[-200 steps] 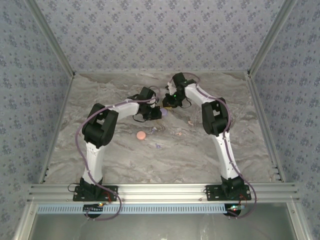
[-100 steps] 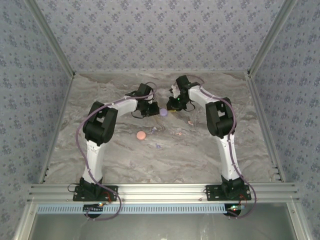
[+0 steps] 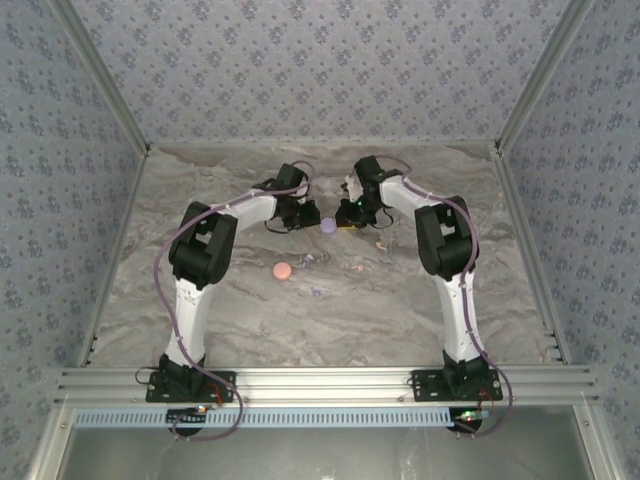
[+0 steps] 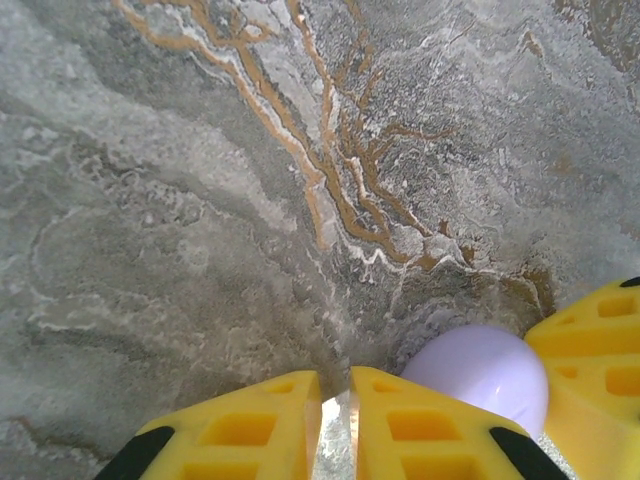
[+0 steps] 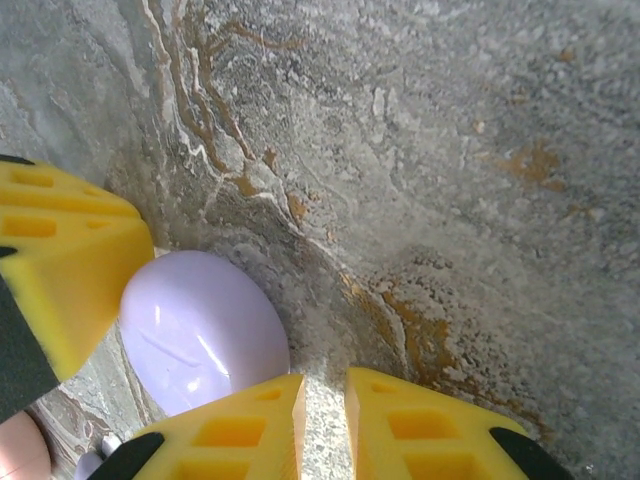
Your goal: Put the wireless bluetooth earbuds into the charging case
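lilac case (image 3: 327, 226) lies on the tabletop toward the far edge, just between the two hands. left hand (image 4: 335, 425): fingers drawn together, gripping nothing. right hand (image 5: 325, 425): the same. both hands have spread apart since a second ago; the case is about where it was. earbuds (image 3: 358, 267) lie scattered mid-tabletop near the pink case (image 3: 283, 270).

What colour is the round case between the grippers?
The case is lilac; right wrist view shows it best.

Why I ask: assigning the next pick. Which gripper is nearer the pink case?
Left. The left gripper sits beyond the pink case, slightly right of it; the right gripper is farther right, past the lilac case.
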### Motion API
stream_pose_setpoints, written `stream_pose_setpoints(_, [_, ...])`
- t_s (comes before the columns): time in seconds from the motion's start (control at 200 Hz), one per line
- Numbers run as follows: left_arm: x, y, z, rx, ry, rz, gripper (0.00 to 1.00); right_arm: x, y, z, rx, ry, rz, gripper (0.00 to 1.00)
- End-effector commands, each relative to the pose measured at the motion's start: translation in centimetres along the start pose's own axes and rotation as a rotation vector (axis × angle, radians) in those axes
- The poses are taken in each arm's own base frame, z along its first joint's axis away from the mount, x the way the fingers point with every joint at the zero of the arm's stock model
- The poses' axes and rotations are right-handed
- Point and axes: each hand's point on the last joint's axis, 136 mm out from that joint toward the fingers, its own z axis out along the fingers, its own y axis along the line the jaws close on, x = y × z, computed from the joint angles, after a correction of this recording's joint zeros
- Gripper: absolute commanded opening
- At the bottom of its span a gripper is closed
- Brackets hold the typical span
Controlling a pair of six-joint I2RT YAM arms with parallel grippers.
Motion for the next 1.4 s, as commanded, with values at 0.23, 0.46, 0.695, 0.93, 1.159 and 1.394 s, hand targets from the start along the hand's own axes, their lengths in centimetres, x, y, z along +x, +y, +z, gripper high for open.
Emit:
stream_pose_setpoints(0.23, [-0.5,2.6,1.0,-0.075,0.007,-0.025,0.22,1.3,0.0,-2.1,0.012,-0.002,0.000,0.23])
stream_pose_setpoints(0.46, [-0.9,3.1,-1.5,-0.098,-0.041,-0.029,0.24,0.7,0.7,-4.0,-0.030,-0.051,0.026,0.26])
stream_pose_setpoints(0.695, [-1.1,1.9,-3.7,0.071,-0.065,-0.060,0.36,-0.3,2.5,-4.2,-0.138,-0.102,0.089,0.35])
stream_pose_setpoints(0.93, [0.0,0.4,-3.6,0.204,-0.028,-0.066,0.47,-0.6,2.2,-2.7,-0.164,-0.092,0.165,0.37])
stream_pose_setpoints(1.159, [0.5,0.0,-2.9,0.240,0.005,-0.072,0.50,-0.3,2.1,-1.6,-0.162,-0.068,0.183,0.34])
stream_pose_setpoints(1.394, [0.9,-0.5,-2.2,0.256,0.036,-0.059,0.50,-0.1,1.9,-0.9,-0.167,-0.053,0.190,0.32])
